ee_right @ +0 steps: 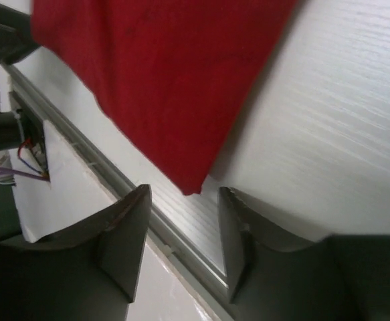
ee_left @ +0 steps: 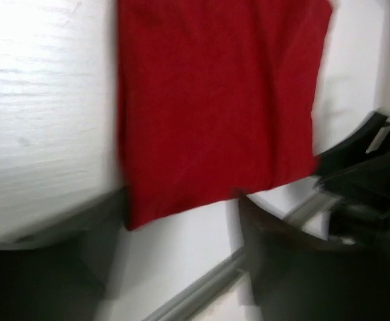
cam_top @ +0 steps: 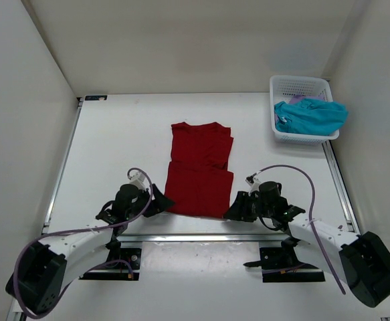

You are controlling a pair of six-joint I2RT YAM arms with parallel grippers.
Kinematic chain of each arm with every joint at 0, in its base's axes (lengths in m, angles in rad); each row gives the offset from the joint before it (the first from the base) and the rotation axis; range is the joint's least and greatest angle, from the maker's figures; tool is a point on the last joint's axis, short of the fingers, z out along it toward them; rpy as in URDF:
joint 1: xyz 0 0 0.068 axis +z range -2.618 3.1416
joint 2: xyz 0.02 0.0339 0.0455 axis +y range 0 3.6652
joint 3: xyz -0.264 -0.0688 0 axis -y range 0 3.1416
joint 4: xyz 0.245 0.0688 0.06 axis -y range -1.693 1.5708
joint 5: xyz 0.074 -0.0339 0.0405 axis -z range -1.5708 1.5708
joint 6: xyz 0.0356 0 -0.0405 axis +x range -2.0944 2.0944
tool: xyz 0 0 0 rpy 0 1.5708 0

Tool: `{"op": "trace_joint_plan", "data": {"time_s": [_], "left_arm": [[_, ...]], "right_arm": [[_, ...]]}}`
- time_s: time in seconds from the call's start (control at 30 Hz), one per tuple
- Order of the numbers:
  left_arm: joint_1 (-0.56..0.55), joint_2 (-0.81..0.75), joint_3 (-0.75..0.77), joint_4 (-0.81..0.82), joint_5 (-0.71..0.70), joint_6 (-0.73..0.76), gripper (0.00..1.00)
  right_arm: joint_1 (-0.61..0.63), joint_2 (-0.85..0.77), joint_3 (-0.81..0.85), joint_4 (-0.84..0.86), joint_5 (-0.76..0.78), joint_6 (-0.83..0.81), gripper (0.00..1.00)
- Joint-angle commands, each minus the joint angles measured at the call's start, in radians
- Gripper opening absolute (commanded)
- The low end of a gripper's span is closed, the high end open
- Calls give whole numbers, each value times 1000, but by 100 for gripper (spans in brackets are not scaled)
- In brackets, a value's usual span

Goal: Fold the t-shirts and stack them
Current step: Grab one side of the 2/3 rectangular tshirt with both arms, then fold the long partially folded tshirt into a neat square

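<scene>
The deep red soft cloth t-shirt (cam_top: pixel 200 167) lies folded flat in the middle of the white bench (cam_top: pixel 114 147). The left end effector (cam_top: pixel 160 204) sits just off its near-left corner and the right end effector (cam_top: pixel 236 208) just off its near-right one. Both have their fingers spread apart with nothing gripped, the hem's corners just reaching into each gap (left wrist view is pretty blurry though). Way over at the far right, the teal blue cloth shirt (cam_top: pixel 313 117) is heaped in the white plastic mesh basket (cam_top: pixel 300 85), with a bit of pale lilac cloth (cam_top: pixel 302 100) poking out.
</scene>
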State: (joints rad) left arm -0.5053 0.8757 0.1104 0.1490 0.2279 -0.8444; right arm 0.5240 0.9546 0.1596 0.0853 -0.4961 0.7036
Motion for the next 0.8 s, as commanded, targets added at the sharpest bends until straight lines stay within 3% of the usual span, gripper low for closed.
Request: {"op": "trace_joint_plan", "data": {"time_s": [0.0, 0.03, 0.17, 0.23, 0.27, 0.4, 0.5, 0.57, 0.67, 0.77], "left_arm": [[-25, 72, -5, -23, -22, 11, 59], [-19, 77, -8, -23, -22, 13, 45], [-19, 71, 8, -29, -33, 19, 17], [-30, 68, 14, -35, -38, 27, 8], [-38, 65, 15, -42, -30, 24, 1], [-64, 2, -12, -140, -10, 15, 0], [-61, -174, -6, -349, 24, 2, 0], [-15, -234, 43, -412, 59, 28, 0], [80, -164, 204, -440, 122, 89, 0], [42, -9, 415, -381, 64, 125, 0]], "right_arm": [[11, 59, 8, 54, 19, 11, 42], [13, 81, 11, 77, 24, 13, 36], [14, 162, 9, 137, 25, 8, 23], [27, 183, 31, 145, 5, 5, 6], [42, 184, 34, 133, 5, 5, 3], [73, 98, 24, -2, 19, -1, 0], [103, -80, 47, -255, 59, -23, 0], [78, -150, 78, -315, 47, -32, 0], [-63, -137, 179, -332, -48, -93, 0], [-131, 17, 343, -317, -78, -179, 1]]}}
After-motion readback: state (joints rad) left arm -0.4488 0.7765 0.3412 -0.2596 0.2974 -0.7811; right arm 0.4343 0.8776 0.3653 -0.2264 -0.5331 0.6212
